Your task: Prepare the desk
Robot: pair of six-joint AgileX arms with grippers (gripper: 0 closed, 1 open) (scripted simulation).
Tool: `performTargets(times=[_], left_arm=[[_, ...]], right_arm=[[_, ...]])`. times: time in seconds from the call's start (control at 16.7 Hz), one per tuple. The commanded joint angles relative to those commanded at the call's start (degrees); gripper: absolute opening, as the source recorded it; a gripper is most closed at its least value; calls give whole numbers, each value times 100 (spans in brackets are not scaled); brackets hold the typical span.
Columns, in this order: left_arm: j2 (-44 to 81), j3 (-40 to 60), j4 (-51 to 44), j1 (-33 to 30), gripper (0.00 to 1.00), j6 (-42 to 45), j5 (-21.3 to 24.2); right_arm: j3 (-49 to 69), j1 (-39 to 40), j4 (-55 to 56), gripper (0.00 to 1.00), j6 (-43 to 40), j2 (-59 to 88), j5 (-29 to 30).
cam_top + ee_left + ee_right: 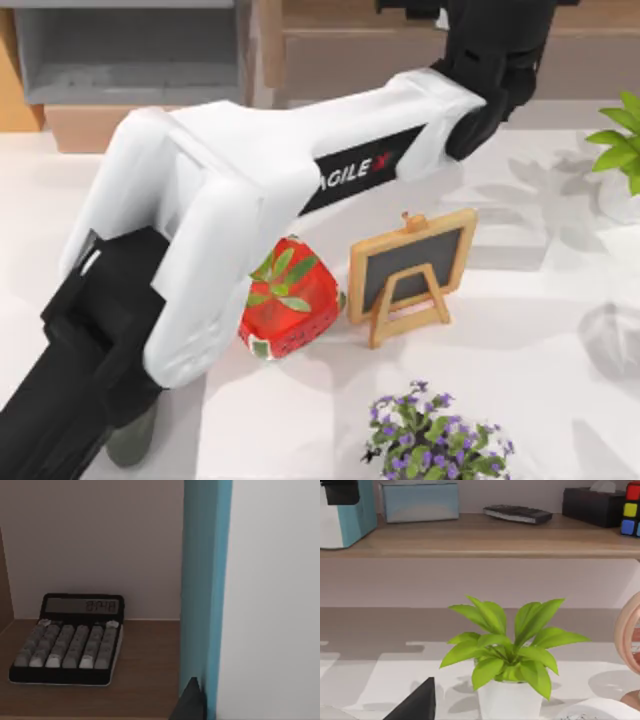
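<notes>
The desk [530, 350] is a wide white tabletop. My left arm [300, 170] stretches across it from the lower left to the shelf at the back. Its gripper [339, 491] is at the front of a white and teal box [342, 522] that stands on the wooden shelf board [480, 540]. In the left wrist view the box [250, 590] is very close, with one dark fingertip [190, 700] against its teal side. My right gripper [417, 704] is low over the desk [375, 675], facing a green plant in a white pot [505, 680].
On the desk stand a red strawberry-shaped thing [288, 312], a small chalkboard easel [410, 268], purple flowers [432, 440] and the green plant [620, 140]. The shelf holds a calculator [67, 642], a light blue box [419, 501], a black tissue box [592, 506] and a colour cube [631, 510].
</notes>
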Motion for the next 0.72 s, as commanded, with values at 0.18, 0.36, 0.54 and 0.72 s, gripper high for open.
performTargets(times=[0.18, 0.36, 0.54, 0.72], left_arm=[[0, 0, 0, 0, 0, 0, 0], [0, 0, 0, 0, 0, 0, 0], [-18, -17, 5, -29, 0, 7, -8], [-254, -361, 111, -100, 0, 18, -81]], right_arm=[[0, 0, 0, 100, 0, 0, 0], [0, 0, 0, 100, 0, 0, 0], [0, 0, 0, 100, 0, 0, 0], [0, 0, 0, 100, 0, 0, 0]])
